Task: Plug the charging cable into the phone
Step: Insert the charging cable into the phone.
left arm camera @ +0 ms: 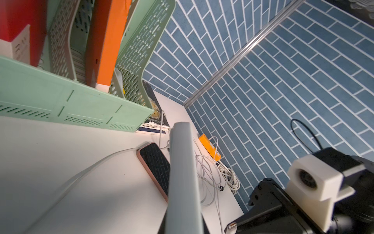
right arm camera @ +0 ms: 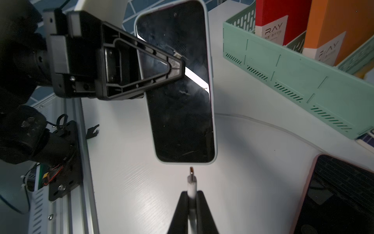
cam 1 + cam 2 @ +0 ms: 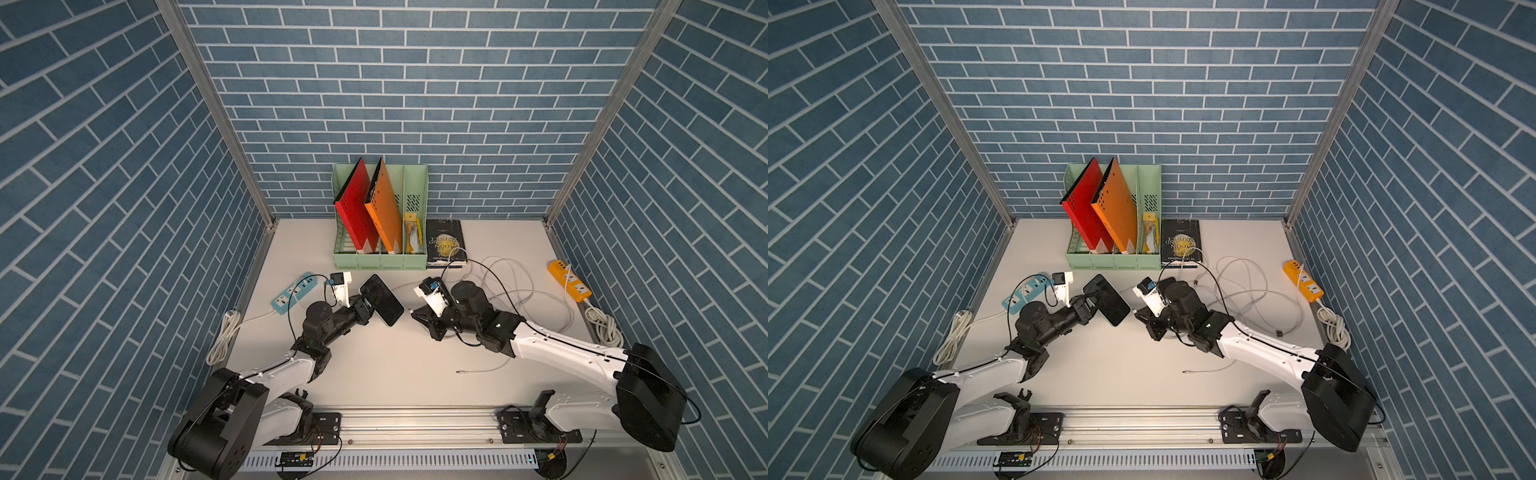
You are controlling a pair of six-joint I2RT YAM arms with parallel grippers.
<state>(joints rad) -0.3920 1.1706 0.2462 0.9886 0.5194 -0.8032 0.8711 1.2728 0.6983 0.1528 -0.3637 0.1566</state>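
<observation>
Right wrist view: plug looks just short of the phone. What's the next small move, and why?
Probably ease the right gripper straight forward a little. The plug it pinches faces the phone near the middle of its bottom edge, a small gap between them, and the left gripper grips the phone.

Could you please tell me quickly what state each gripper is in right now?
Left gripper: jaws closed on the phone.
Right gripper: jaws closed on the charging cable.
</observation>
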